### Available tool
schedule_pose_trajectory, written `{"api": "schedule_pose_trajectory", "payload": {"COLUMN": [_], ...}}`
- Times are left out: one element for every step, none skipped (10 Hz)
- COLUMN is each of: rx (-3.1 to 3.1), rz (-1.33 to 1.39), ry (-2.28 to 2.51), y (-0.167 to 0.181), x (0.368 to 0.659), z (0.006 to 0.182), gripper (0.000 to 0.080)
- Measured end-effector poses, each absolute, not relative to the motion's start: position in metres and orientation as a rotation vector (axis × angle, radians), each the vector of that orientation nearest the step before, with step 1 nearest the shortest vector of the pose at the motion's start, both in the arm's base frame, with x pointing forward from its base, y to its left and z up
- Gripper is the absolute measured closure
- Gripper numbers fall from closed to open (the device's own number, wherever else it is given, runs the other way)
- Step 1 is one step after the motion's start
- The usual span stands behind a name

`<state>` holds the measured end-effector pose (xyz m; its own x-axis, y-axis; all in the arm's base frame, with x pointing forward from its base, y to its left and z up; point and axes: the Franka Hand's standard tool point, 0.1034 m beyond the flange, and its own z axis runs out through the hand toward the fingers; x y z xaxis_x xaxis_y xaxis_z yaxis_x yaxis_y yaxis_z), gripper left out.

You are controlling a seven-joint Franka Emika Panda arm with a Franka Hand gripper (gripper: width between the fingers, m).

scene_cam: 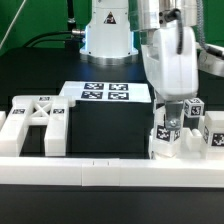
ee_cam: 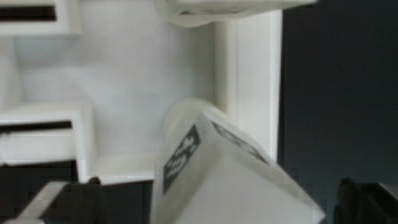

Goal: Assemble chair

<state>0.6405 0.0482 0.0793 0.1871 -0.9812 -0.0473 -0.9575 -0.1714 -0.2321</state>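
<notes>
Hovering at the exterior view's right, the hand [scene_cam: 168, 108] stands over a cluster of tagged chair parts on the black surface [scene_cam: 105, 135]. In the wrist view its fingers [ee_cam: 68, 203] are spread wide. A tagged block [ee_cam: 222, 160] stands upright between them, turned relative to the fingers, with a dark gap on either side, so the hand is apart and clamps nothing. Two more tagged pieces [scene_cam: 196, 110] sit just beside that block, further to the exterior view's right. The X panel [scene_cam: 38, 118] lies well apart on the exterior view's left, against the front rail [scene_cam: 100, 172]. The marker board [scene_cam: 105, 93] lies behind, between the two groups.

The chair is far from built: the panel is still separate, though two tagged legs already stand upright on the white seat. The step in hand looks like work on one block among the right-hand parts, but whether the hand is about to take it or is done with it cannot be told from these views.

If a grasp is next, the block's turn matters. The fingers would need to come square to its flat sides before they press in, or it may twist or slip. The neighbouring pieces are close, so the approach should keep clear of them.
</notes>
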Motion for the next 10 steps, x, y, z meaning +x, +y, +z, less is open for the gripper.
{"api": "schedule_pose_trajectory", "payload": {"rx": [-2.369,-2.482,-2.604,-2.684,-2.749,-2.823,-2.883,-2.905,-2.952,-2.946], "rz": [-0.18,-0.191,-0.19,-0.173,-0.154,-0.136,-0.146,-0.138,-0.164,-0.177], "ry": [1.737,1.598,1.436,1.322,1.229,1.126,1.044,1.013,0.9,0.908], "y": [0.046,0.044,0.041,0.039,0.036,0.036,0.039,0.043,0.046,0.053], "x": [0.642,0.643,0.645,0.648,0.649,0.65,0.652,0.652,0.653,0.652], "z": [0.081,0.082,0.082,0.082,0.081,0.08,0.08,0.079,0.079,0.077], "gripper": [0.0151,0.0151,0.0151,0.0151,0.0151,0.0151,0.0151,0.0151,0.0151,0.0151]}}
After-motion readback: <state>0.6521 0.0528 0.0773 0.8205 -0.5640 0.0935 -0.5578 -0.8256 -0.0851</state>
